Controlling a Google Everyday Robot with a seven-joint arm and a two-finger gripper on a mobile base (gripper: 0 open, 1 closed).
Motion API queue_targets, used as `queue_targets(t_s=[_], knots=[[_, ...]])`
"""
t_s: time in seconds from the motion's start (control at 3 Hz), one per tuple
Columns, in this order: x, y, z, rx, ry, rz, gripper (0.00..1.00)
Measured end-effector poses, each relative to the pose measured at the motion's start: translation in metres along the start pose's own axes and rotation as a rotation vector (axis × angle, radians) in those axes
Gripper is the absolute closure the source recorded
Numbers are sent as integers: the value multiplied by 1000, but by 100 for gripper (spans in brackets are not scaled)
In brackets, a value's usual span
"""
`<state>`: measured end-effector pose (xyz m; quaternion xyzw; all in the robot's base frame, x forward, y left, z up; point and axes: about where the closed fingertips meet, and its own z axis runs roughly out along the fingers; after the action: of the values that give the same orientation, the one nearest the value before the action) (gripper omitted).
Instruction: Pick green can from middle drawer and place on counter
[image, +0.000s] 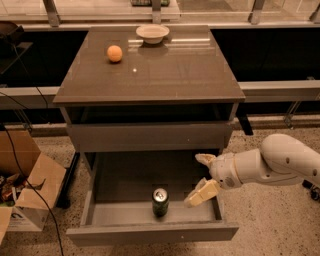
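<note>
At the bottom of the frame, the flat front of the middle drawer (150, 233) — pulled well out, low walls left and right, open from above. Just behind that front, slightly right of centre on the grey floor, the green can (160, 202), upright, silver lid and tab on top. Bare drawer floor to its left and behind it; less room on its right, toward the right wall.

There, over the drawer's right side, the gripper (202, 176): fingers spread wide apart, holding nothing. One pale finger (201, 194) low, near the can without touching it; the other higher, by the shadowed back of the drawer. Behind the gripper, the white arm (280, 161), reaching in from the right edge of the frame above the speckled floor (270, 225). At lower left, a cardboard box (30, 187) with flaps open, apart from the cabinet.

Higher up, a shut drawer front (150, 136) under a dark gap. Above that, the counter (165, 75) — glossy, straight-edged, overhanging the drawers on both sides, open surface across its near half. Toward its far left, an orange ball (114, 53); at the far edge, near centre, a shallow white bowl (152, 33).
</note>
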<state>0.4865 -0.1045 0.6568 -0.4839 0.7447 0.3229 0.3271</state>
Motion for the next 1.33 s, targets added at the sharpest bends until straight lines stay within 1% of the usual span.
queue_targets(t_s=[0.33,0.67,1.0,1.33], knots=[[0,0,0,0,0,0,0],[10,-5,16,15,-9,19,0],[26,-17,51,14,-8,14,0],[46,-31,91,5,7,19,0]])
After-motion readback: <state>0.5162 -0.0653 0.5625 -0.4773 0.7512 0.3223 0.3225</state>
